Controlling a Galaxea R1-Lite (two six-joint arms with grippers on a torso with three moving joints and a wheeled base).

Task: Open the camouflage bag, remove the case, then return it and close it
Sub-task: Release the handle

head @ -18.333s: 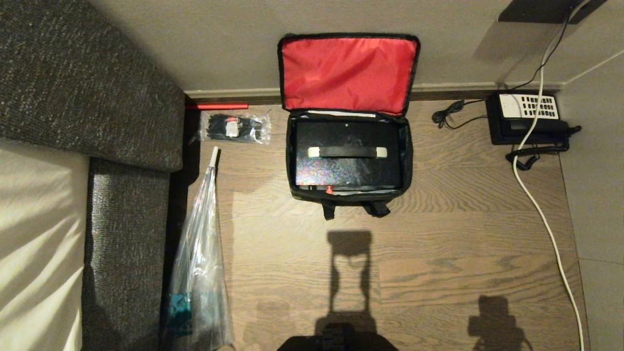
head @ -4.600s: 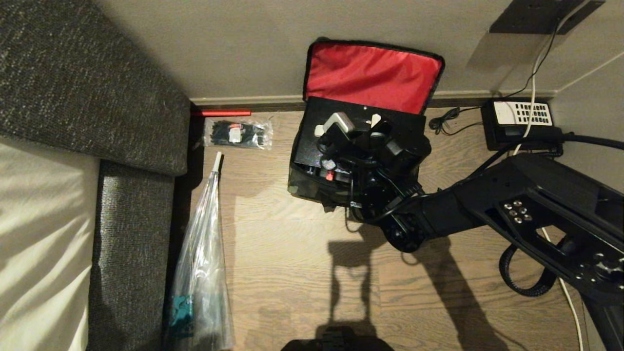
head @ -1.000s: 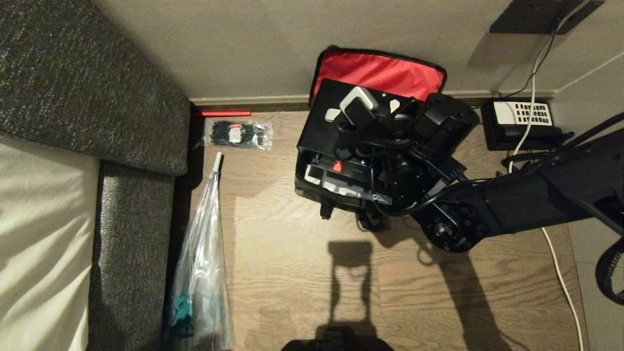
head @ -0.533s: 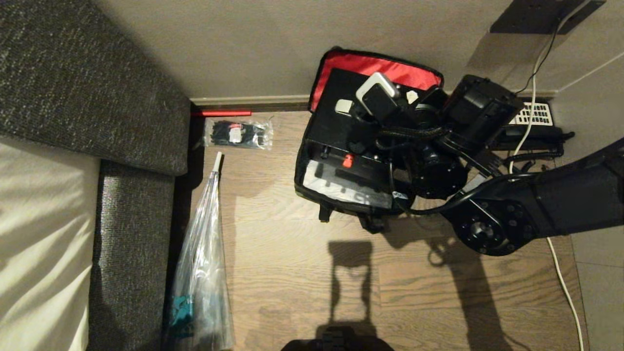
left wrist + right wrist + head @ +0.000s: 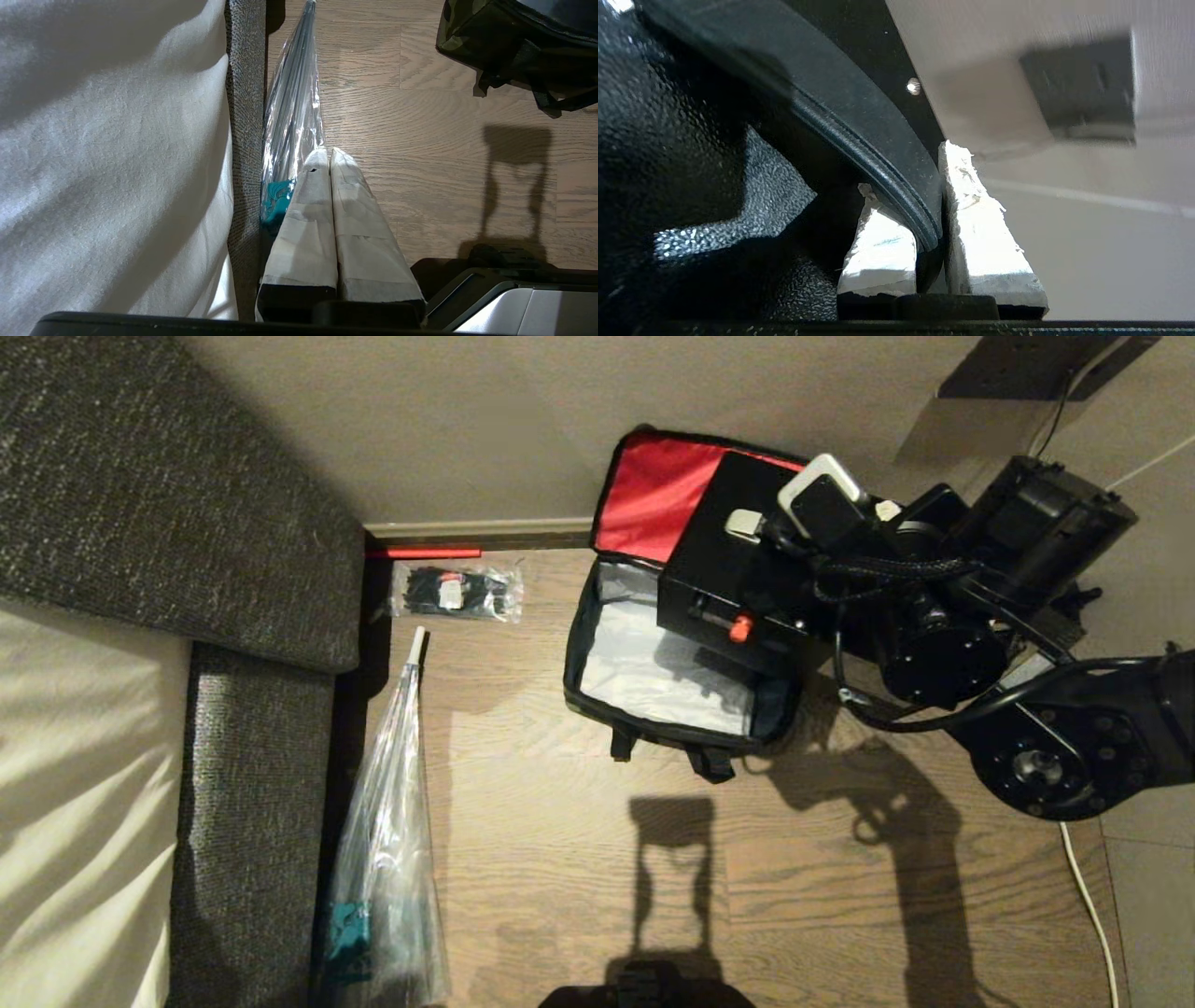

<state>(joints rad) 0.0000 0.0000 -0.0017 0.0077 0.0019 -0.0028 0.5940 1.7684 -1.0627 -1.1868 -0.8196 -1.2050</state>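
Head view: the camouflage bag [image 5: 674, 681] sits open on the wooden floor [image 5: 579, 859] by the wall, its red lid [image 5: 653, 499] leaning back and its pale grey inside bare. The case [image 5: 738, 569] hangs in the air above the bag's right half, tilted, clear of the opening, carried by the right gripper [image 5: 822, 523].

Left wrist view: the left gripper [image 5: 329, 161] hangs beside the couch [image 5: 245, 116], fingers pressed together and holding nothing, over a folded clear plastic umbrella [image 5: 294, 102].

Right wrist view: the right gripper's fingers [image 5: 971, 196] pinch narrowly on the case's black handle [image 5: 873, 154].
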